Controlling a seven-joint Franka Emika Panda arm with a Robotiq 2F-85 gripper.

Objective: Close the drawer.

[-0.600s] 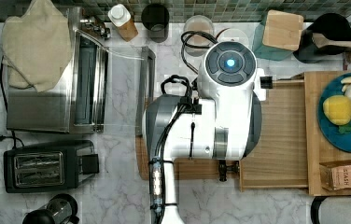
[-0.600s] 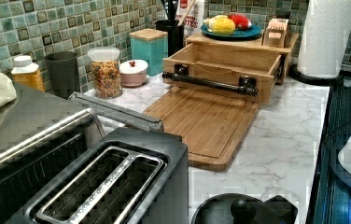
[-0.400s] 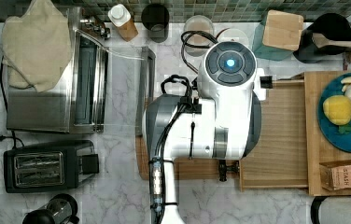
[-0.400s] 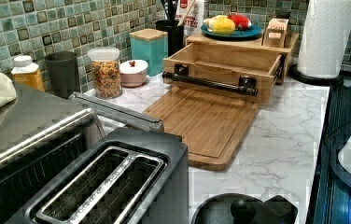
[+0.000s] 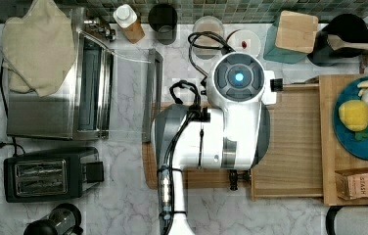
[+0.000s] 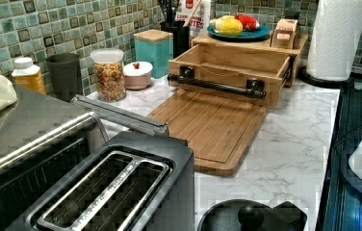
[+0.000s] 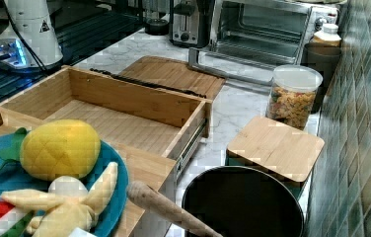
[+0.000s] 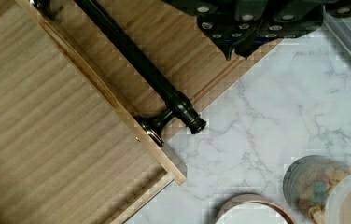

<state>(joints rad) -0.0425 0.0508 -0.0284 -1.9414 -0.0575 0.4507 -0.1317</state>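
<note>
The drawer (image 5: 294, 142) is a shallow light-wood tray, pulled out from under a wooden top. Its dark bar handle (image 6: 215, 85) runs across the front. In the right view the drawer (image 7: 119, 123) stands open and holds nothing. My white arm (image 5: 236, 112) hangs over the drawer's front and hides the handle in the top view. In the wrist view my gripper (image 8: 239, 44) hovers above the cutting board, well above the level of the handle (image 8: 141, 65), without touching it.
A wooden cutting board (image 6: 208, 127) lies in front of the drawer. A toaster oven (image 5: 81, 88) with its door down and a black toaster (image 5: 50, 174) stand beyond it. A pasta jar (image 6: 109, 74), a teal canister (image 6: 156, 45) and a paper towel roll (image 6: 335, 38) stand nearby.
</note>
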